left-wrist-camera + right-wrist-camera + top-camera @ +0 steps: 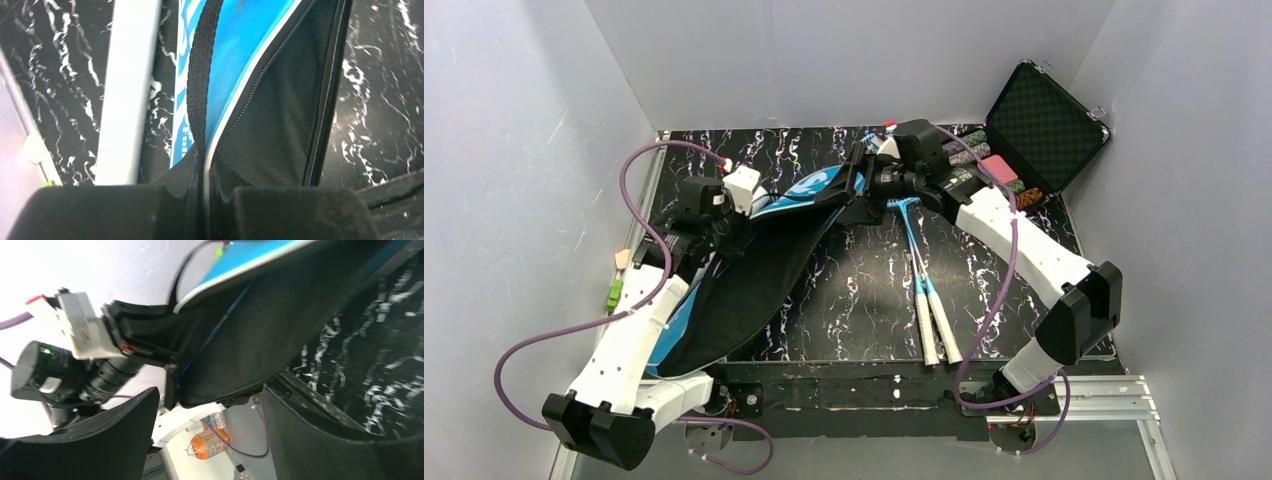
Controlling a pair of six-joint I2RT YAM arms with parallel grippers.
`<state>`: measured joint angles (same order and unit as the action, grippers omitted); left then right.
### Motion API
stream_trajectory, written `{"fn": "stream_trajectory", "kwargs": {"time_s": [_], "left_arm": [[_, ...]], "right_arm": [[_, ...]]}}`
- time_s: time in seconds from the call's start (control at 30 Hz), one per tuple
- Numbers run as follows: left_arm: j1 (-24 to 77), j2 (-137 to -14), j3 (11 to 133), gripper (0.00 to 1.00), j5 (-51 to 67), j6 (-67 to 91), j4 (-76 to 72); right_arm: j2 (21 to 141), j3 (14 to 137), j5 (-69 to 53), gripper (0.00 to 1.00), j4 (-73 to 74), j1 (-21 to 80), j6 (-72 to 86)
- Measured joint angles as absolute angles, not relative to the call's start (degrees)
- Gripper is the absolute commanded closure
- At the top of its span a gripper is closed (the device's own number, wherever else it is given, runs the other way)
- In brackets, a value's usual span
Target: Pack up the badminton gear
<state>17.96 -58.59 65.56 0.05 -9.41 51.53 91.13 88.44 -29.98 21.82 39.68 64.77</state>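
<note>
The blue bag (754,290) lies diagonally on the left half of the table, unzipped, with its black lining showing. My left gripper (724,215) is shut on the edge of the bag's upper flap and holds it up; the left wrist view shows the white piping and black strap (200,85) pinched between the fingers. My right gripper (861,190) is open at the bag's far end, with the raised flap (240,340) just beyond its fingers. Two light-blue rackets (916,265) lie side by side right of the bag, white handles toward me. The long white tube (125,90) lies left of the bag. No shuttlecocks show.
An open black hard case (1034,135) with coloured chips stands at the back right corner. Grey walls close in the table on the left, back and right. Purple cables (639,190) loop off both arms.
</note>
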Motion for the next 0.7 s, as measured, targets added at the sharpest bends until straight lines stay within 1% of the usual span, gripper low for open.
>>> {"fn": "stream_trajectory", "kwargs": {"time_s": [0.1,0.2,0.33,0.43,0.5,0.7], "left_arm": [[15.2,-60.4,67.2,1.0,-2.2,-7.8,51.0],[12.5,-61.5,69.0,1.0,-3.0,-6.3,51.0],[9.6,-62.0,70.7,1.0,-2.9,-4.7,51.0],[8.4,-62.2,71.2,1.0,-2.1,-3.4,51.0],[7.6,-62.6,71.2,1.0,-1.3,-2.7,51.0],[4.7,-65.3,71.2,1.0,2.8,0.2,51.0]], "right_arm": [[89.3,88.4,-28.3,0.15,27.5,36.9,60.2],[87.4,88.9,-22.8,0.16,34.0,33.1,54.0],[88.1,89.6,-12.5,0.28,40.8,29.5,45.8],[91.2,89.1,-5.7,0.35,44.2,28.9,41.4],[93.8,87.3,-2.3,0.37,45.0,29.0,39.6],[96.1,76.2,2.6,0.37,45.1,29.1,37.7]]}}
